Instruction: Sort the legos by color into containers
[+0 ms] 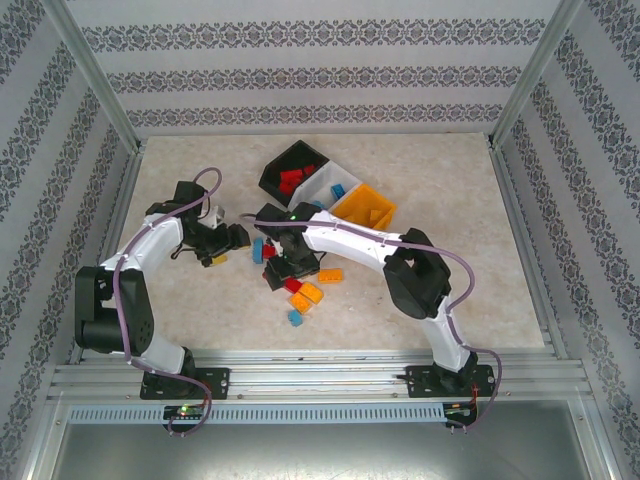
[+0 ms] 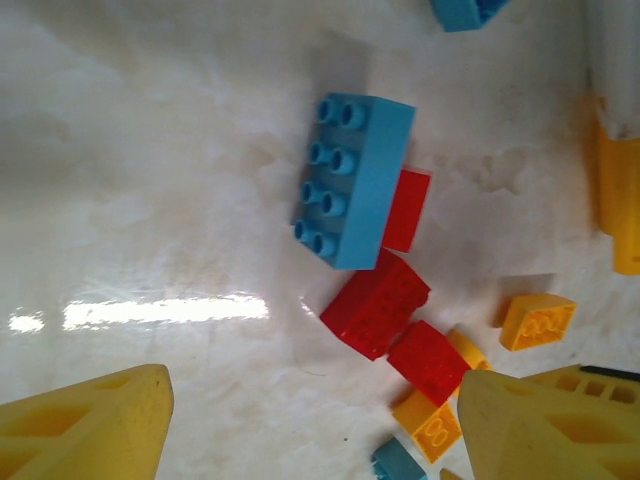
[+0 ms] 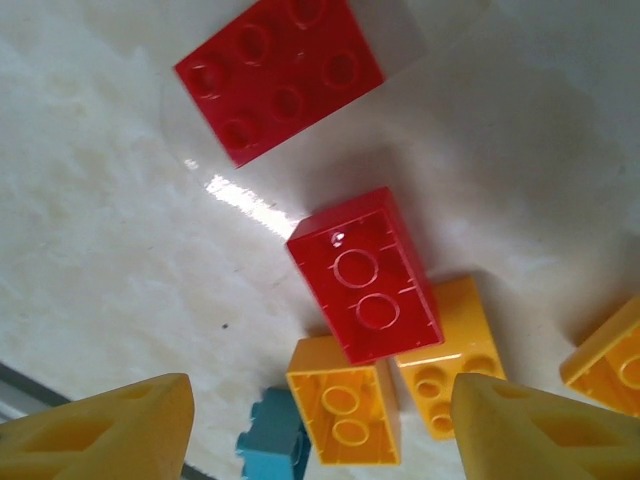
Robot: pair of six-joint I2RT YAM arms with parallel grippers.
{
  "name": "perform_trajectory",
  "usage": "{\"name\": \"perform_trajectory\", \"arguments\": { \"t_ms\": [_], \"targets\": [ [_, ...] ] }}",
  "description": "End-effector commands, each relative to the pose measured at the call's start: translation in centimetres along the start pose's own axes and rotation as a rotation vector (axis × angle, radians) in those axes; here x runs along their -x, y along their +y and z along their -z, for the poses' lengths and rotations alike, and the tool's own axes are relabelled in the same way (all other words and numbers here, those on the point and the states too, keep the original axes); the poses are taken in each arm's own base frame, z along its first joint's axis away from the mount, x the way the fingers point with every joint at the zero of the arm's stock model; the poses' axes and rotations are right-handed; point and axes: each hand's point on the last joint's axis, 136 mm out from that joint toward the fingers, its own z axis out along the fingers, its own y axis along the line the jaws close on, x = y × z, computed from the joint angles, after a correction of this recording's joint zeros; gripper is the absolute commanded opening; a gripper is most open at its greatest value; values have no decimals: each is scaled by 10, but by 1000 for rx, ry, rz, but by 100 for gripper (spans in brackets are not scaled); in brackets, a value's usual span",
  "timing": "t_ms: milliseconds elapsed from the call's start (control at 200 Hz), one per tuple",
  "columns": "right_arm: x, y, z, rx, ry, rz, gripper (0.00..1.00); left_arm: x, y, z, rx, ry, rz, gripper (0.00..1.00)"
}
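Left gripper (image 2: 310,385) hangs empty, jaws spread, over a long light-blue plastic brick (image 2: 352,180) at frame centre. Right gripper (image 3: 320,390), likewise spread, hovers above a small red rectangular plastic brick (image 3: 365,275). Both arms bend inward; the joined row of black, white and orange plastic bins (image 1: 340,175) sits above centre.

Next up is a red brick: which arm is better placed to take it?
Right: the right pincer, open, hangs over the smaller red brick; the left pincer faces the long blue brick.

A robot lab cell: aluminium posts (image 1: 92,75) hold patterned wall panels (image 1: 320,75) around a marble-look table (image 1: 200,310), with left arm (image 1: 150,242) and right arm (image 1: 350,240) bolted to a rail (image 1: 320,378).
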Motion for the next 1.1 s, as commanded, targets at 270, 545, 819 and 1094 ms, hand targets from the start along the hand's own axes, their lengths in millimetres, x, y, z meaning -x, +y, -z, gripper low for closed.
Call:
{"name": "perform_trajectory", "arguments": {
  "t_ms": [270, 545, 819, 1094],
  "targets": [
    [18, -7, -11, -82, 10, 68, 71, 2, 9, 14, 53, -22, 15, 79],
    [17, -16, -29, -118, 55, 62, 70, 2, 15, 14, 65, -20, 31, 81],
    [12, -23, -48, -127, 101, 42, 63, 3, 15, 12, 58, -14, 37, 81],
    [22, -32, -41, -138, 61, 6, 39, 3, 16, 12, 53, -12, 41, 82]
  ]
}}
